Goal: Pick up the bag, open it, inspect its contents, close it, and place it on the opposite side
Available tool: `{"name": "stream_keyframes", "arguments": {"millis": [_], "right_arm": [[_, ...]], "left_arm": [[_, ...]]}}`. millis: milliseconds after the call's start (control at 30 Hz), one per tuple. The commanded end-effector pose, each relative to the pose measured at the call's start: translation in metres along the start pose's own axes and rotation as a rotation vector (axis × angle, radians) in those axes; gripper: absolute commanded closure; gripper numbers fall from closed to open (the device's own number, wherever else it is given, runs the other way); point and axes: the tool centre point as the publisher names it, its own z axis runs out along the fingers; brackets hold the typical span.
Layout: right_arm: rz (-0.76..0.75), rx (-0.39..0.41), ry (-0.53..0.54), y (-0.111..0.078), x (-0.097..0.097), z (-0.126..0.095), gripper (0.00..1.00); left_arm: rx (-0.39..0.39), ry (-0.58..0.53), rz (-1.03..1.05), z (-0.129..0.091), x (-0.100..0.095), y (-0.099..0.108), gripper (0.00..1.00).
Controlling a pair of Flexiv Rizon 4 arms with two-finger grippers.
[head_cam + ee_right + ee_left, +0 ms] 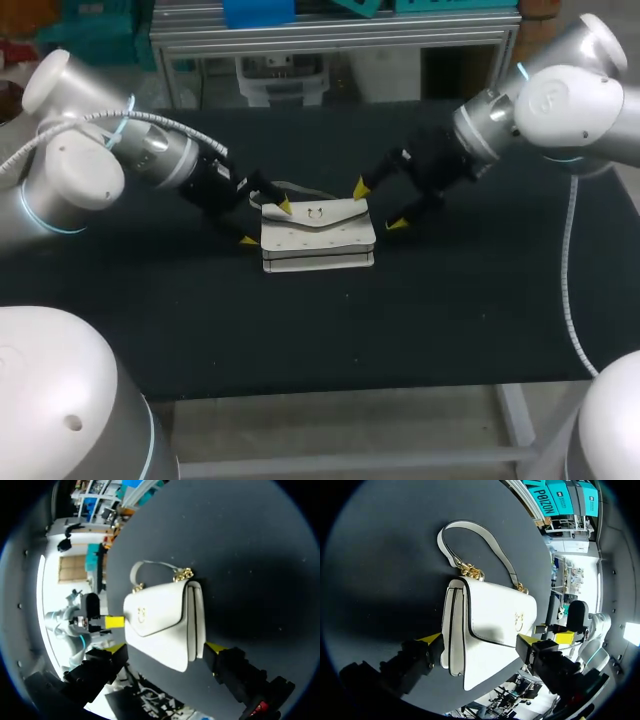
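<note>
Your work surface is a table [450, 310] under a dull black cover, plain and even from edge to edge; in the left wrist view the cover [385, 570] shows only faint specks; the right wrist view shows the same dark cloth [250, 555].

The white bag [318, 235] lies flat near the middle of the table, flap closed, its gold ring clasp [315, 212] facing up; the strap [467, 524] lies looped on the cloth behind it, joined to the bag by gold chain links [470, 571].

Your left gripper [266, 224] sits low at the bag's left end with its yellow tips spread apart; in its wrist view the bag [490, 625] lies between the fingers of the gripper [479, 640], each tip just beside an edge.

Your right gripper [378, 206] stands at the bag's right end, its fingers also set wide; from its wrist you see the bag [160, 620] between the two tips of the gripper [165, 648], the clasp [141, 614] ahead and the links [184, 573] beyond.

Both arms come in low from their own sides and meet over the bag.
</note>
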Motion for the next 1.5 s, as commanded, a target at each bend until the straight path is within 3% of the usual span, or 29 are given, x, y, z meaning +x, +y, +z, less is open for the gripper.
{"name": "stream_keyframes", "arguments": {"millis": [33, 333, 633, 833, 967, 1233, 1333, 1367, 1500], "right_arm": [[0.000, -0.007, 0.054, 0.000, -0.008, 0.006, 0.00], [0.000, -0.006, 0.069, 0.004, -0.004, 0.014, 0.00], [0.001, -0.012, 0.084, 0.009, 0.000, 0.019, 0.00], [0.002, -0.028, 0.093, 0.013, 0.001, 0.024, 0.14], [0.001, -0.050, 0.104, 0.021, -0.001, 0.027, 0.31], [0.014, -0.056, 0.127, 0.035, -0.010, 0.040, 0.33], [0.021, -0.071, 0.140, 0.039, -0.012, 0.041, 0.42], [0.019, -0.080, 0.147, 0.041, -0.013, 0.041, 0.50], [0.012, -0.096, 0.156, 0.044, -0.011, 0.041, 0.54]], "left_arm": [[-0.007, 0.025, 0.004, -0.001, -0.003, -0.003, 0.12], [0.014, 0.006, 0.006, -0.011, 0.000, -0.004, 0.15], [-0.032, 0.067, 0.001, -0.006, -0.001, -0.011, 0.24], [-0.053, 0.093, 0.022, 0.000, 0.000, -0.011, 0.36], [-0.060, 0.098, 0.026, 0.003, 0.001, -0.011, 0.37], [-0.072, 0.107, 0.029, 0.006, 0.002, -0.016, 0.36], [-0.087, 0.115, 0.028, 0.010, 0.003, -0.020, 0.40], [-0.088, 0.116, 0.029, 0.011, 0.004, -0.021, 0.41], [-0.101, 0.130, 0.028, 0.013, 0.006, -0.024, 0.46]]}}
